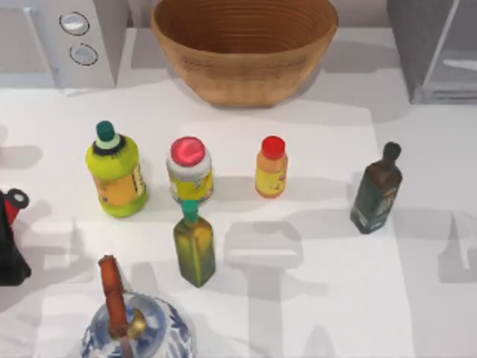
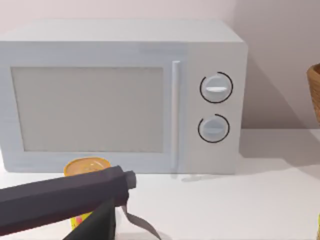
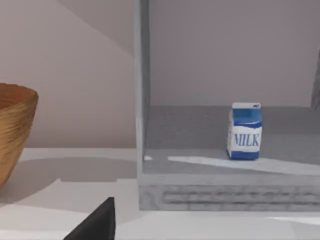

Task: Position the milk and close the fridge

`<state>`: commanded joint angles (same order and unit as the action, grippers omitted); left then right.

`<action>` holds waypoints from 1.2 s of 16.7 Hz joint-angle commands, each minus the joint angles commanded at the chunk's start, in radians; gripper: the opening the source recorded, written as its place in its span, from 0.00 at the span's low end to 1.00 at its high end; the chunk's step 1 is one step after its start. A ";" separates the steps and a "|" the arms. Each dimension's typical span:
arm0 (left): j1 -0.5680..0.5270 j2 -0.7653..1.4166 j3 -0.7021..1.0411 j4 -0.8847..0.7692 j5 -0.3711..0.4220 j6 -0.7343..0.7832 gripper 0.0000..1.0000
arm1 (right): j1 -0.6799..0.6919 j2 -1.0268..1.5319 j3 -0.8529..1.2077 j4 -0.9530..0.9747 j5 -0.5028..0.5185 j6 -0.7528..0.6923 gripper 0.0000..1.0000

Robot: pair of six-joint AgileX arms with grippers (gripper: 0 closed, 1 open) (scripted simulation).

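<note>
A white table (image 1: 417, 224) stands against a plain pale wall, with a grey fridge (image 1: 436, 52) at its far right corner, a woven basket (image 1: 244, 46) at the far middle and a microwave (image 1: 59, 41) at the far left. In the right wrist view the milk (image 3: 244, 131) stands upright on the fridge floor (image 3: 200, 160), inside the open front, so placing looks done and closing the door is the step in hand. The door itself cannot be made out. The right gripper (image 3: 95, 225) appears as a dark part low in that view, short of the fridge sill and well apart from the milk; whether it is open or closed cannot be told. The left gripper (image 2: 107, 220) sits before the microwave, state likewise unclear. Next move: find the door edge and swing it shut without touching the carton
</note>
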<state>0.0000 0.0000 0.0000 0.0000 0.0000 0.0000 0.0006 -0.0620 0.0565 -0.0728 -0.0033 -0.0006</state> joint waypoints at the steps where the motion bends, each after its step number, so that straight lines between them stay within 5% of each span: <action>1: 0.000 0.000 0.000 0.000 0.000 0.000 1.00 | 0.001 -0.029 0.024 -0.041 0.000 -0.001 1.00; 20: 0.000 0.000 0.000 0.000 0.000 0.000 1.00 | 0.008 -0.697 0.572 -1.316 0.003 -0.009 1.00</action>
<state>0.0000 0.0000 0.0000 0.0000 0.0000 0.0000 0.0082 -0.7588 0.6286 -1.3890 -0.0002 -0.0100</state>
